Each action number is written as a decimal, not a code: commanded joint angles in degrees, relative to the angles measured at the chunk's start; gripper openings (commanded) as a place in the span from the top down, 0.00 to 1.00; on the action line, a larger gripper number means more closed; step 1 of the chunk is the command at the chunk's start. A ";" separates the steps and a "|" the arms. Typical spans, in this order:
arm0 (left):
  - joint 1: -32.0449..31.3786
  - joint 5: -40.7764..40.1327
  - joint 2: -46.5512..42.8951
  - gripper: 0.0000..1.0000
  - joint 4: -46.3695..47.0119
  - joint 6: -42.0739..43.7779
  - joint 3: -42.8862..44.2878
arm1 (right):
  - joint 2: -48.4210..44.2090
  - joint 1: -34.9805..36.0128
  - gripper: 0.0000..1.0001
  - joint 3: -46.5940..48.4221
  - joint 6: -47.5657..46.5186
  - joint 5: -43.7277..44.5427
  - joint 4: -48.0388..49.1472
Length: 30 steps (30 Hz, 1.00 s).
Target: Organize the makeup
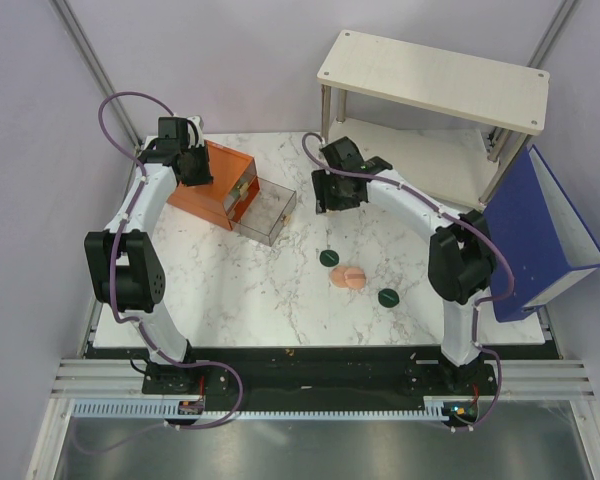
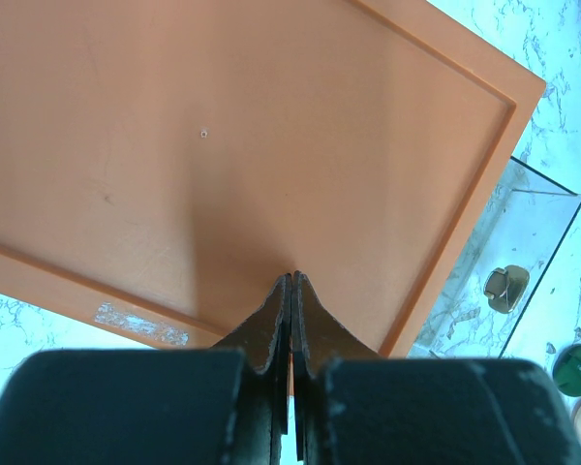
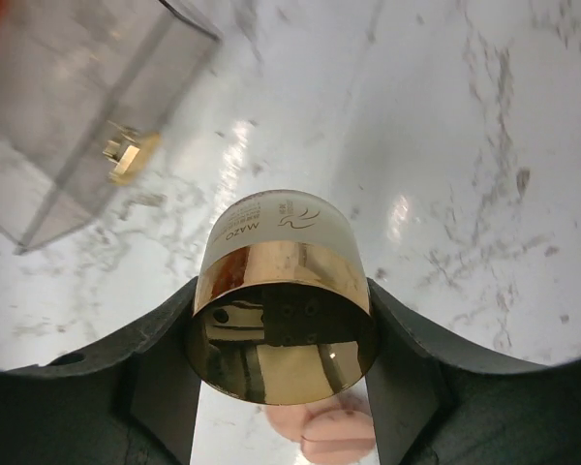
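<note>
My right gripper (image 3: 281,295) is shut on a tan-gold jar (image 3: 276,247) with a mirrored gold lid and holds it above the marble, near the clear drawer (image 3: 58,107). In the top view this gripper (image 1: 328,200) is right of the drawer (image 1: 267,212). Two dark green discs (image 1: 329,258) (image 1: 388,297) and a peach-pink compact (image 1: 349,277) lie on the table's middle. My left gripper (image 2: 292,278) is shut and empty, its tips against the orange box (image 2: 223,145). In the top view it (image 1: 193,168) is over the box (image 1: 212,188). The mint-green tube and brown-pink stick are not seen.
A small gold-tan knob is on the front of the pulled-out clear drawer (image 2: 537,228). A white two-tier shelf (image 1: 435,75) stands at the back right. A blue bin (image 1: 530,230) leans at the right edge.
</note>
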 commanded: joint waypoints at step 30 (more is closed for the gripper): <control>0.11 -2.46 3.50 0.98 -11.80 2.98 -4.54 | 24.49 10.53 0.64 30.01 8.18 -7.50 7.29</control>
